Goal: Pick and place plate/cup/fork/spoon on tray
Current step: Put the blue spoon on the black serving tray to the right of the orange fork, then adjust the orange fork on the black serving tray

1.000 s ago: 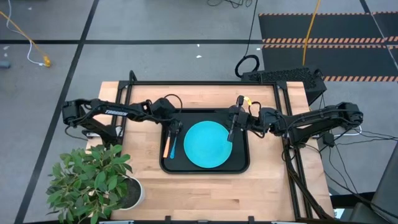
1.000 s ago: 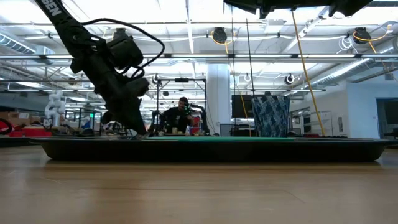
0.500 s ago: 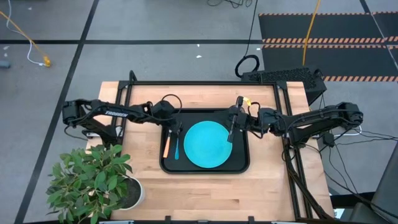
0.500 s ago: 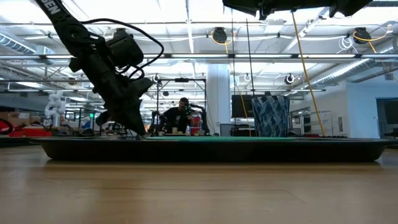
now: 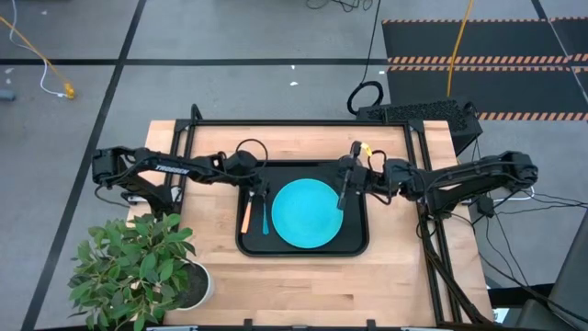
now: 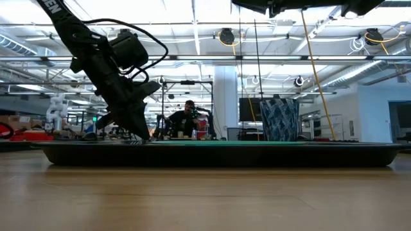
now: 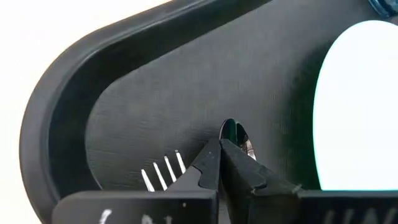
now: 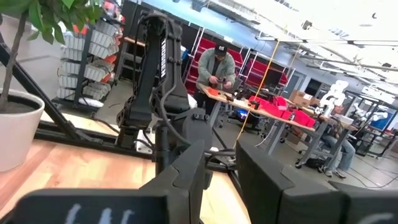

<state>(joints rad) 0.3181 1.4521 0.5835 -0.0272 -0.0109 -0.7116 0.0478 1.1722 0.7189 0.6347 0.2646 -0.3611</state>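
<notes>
We found the tray (image 5: 303, 248) already carrying the plate (image 5: 307, 213), with the fork (image 5: 245, 217) and the spoon (image 5: 265, 217) lying side by side along its left edge, handles toward the table front. The left gripper (image 7: 220, 144), fingers pressed together over the spoon's bowl end, was the nearer one. The right gripper (image 5: 342, 195), slightly parted and empty, hung over the plate's right rim; we saw a blue patterned cup.

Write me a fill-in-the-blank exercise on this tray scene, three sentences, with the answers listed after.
1. The turquoise plate lies inside the black ____.
2. The fork with the orange handle lies beside the spoon, on the side away from the ____.
3. The left gripper has its fingers closed around the ____, just behind its dark bowl.

Missing words: tray; plate; spoon
</notes>
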